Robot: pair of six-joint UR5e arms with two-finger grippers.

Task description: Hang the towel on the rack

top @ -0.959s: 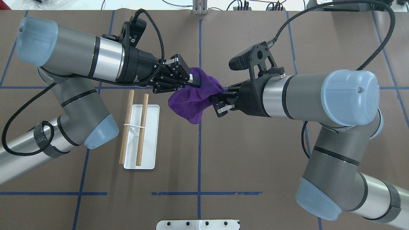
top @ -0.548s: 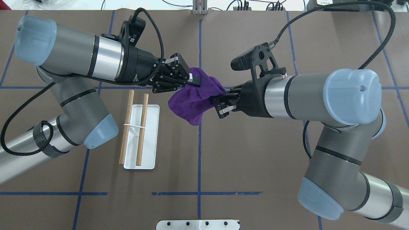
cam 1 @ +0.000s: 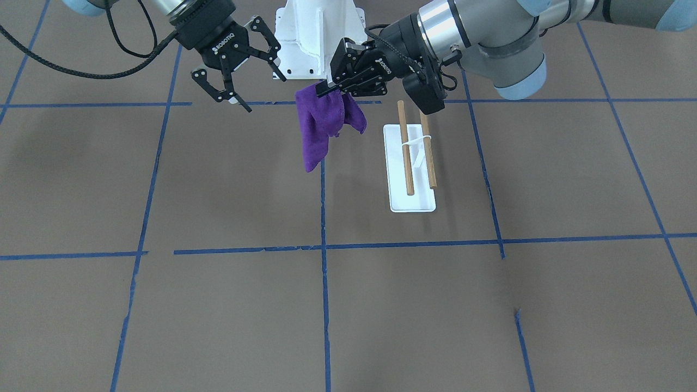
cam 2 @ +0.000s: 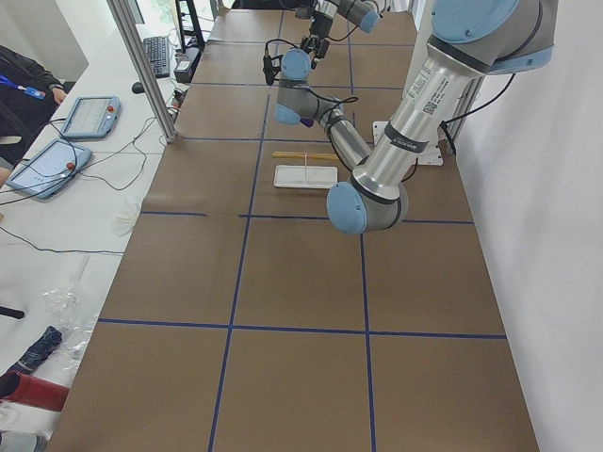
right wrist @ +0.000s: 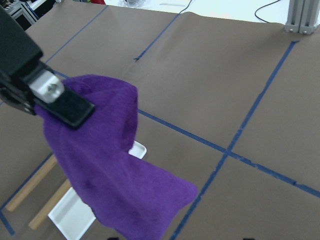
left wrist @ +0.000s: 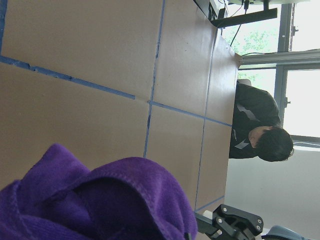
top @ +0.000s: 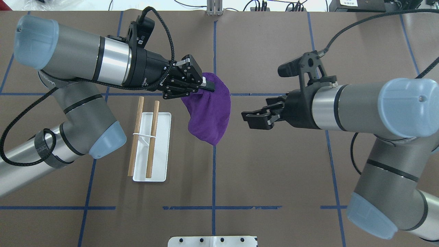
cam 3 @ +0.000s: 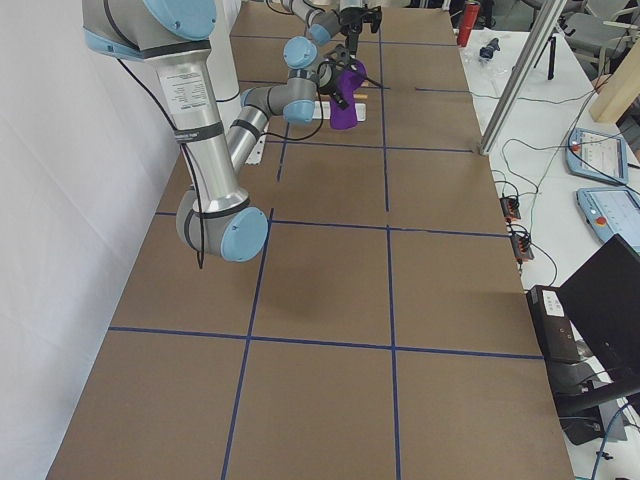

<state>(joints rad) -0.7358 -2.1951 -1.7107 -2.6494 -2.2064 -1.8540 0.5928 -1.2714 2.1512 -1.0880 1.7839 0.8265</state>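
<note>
Across from the robot, looking steeply down, the left end effector is clamped tight on the top edge of the purple towel. The cloth dangles bunched up in the air above the brown surface, with one long corner hanging lowest. On the towel's other side, the right end effector has its fingers spread wide with nothing in them and a clear gap to the cloth. The rack stands on the surface near the towel, on the left arm's side, and its two wooden rods aren't touching it. Overhead it's the same deal: the towel droops from the left fingertips between the two end effectors, and the rack is off beside the left arm's elbow. The left side view shows the rack, but I can't make out the towel. From the right side, the towel is just a small purple blob far up the surface. On the left wrist cam, purple fuzz fills the bottom and an operator sits past the surface's edge. On the right wrist cam, the towel hangs from a left fingertip, with the rack low behind it.
</note>
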